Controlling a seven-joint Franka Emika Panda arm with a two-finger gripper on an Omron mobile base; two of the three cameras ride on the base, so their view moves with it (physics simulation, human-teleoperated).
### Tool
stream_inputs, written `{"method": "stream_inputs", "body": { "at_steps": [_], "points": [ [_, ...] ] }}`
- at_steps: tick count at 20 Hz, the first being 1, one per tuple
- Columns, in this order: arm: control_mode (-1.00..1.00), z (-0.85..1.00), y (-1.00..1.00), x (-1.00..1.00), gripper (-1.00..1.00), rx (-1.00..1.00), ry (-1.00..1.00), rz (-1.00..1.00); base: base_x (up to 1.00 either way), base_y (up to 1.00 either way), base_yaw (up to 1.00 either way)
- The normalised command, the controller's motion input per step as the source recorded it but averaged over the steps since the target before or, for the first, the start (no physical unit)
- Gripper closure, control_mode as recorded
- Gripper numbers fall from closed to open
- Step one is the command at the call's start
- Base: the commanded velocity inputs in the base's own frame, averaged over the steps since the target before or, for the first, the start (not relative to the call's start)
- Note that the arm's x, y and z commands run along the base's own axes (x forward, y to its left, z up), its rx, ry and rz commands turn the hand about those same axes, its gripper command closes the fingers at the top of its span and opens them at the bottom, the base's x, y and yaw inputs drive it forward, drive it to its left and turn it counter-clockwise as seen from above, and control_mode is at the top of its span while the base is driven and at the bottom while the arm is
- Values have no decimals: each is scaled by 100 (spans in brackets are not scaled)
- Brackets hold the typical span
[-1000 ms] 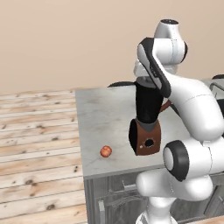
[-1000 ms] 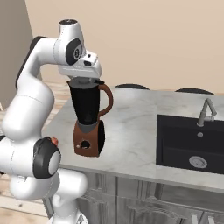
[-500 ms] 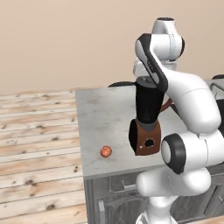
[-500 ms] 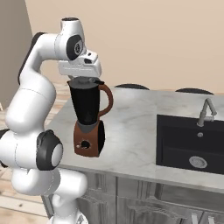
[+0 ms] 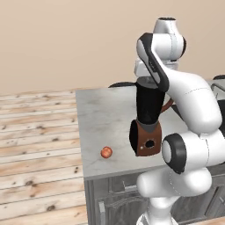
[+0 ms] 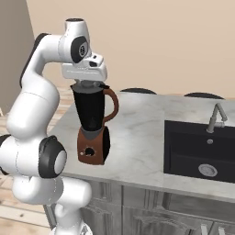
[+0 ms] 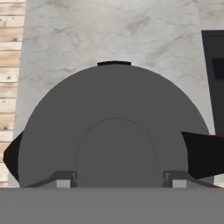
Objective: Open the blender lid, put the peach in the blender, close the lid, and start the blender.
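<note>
A: Where is the blender (image 5: 147, 127) standing?
B: On the grey marble tabletop (image 5: 104, 114), near its front edge, with the dark jar upright on the reddish-brown base. Its curved handle (image 6: 113, 104) points toward the sink (image 6: 202, 147), which is set into the tabletop well to the right.

A: And the blender lid (image 7: 116, 131)?
B: It sits on top of the jar. In the hand view it is a round dark grey cap with a raised centre disc, seen straight from above.

A: What is the gripper (image 7: 116, 179) doing?
B: It hangs directly over the lid, pointing down. Its two fingertips (image 7: 61, 179) stand either side of the raised centre. Whether they are clenched on it, I cannot tell.

A: The peach (image 5: 106, 152)?
B: It lies on the tabletop, left of the blender base and apart from it, close to the front edge.

A: Anything else?
B: A faucet (image 6: 215, 117) stands behind the sink, and a wooden floor (image 5: 35, 145) lies to the left of the tabletop.
</note>
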Motion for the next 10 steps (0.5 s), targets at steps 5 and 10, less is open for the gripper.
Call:
{"method": "stream_inputs", "body": {
  "at_steps": [5, 10],
  "points": [
    [-100, -27, 0, -2, 100, 0, 5, 0, 0, 0, 0],
    [-100, -20, 0, -21, 100, -1, 4, -1, 0, 0, 0]
  ]
}}
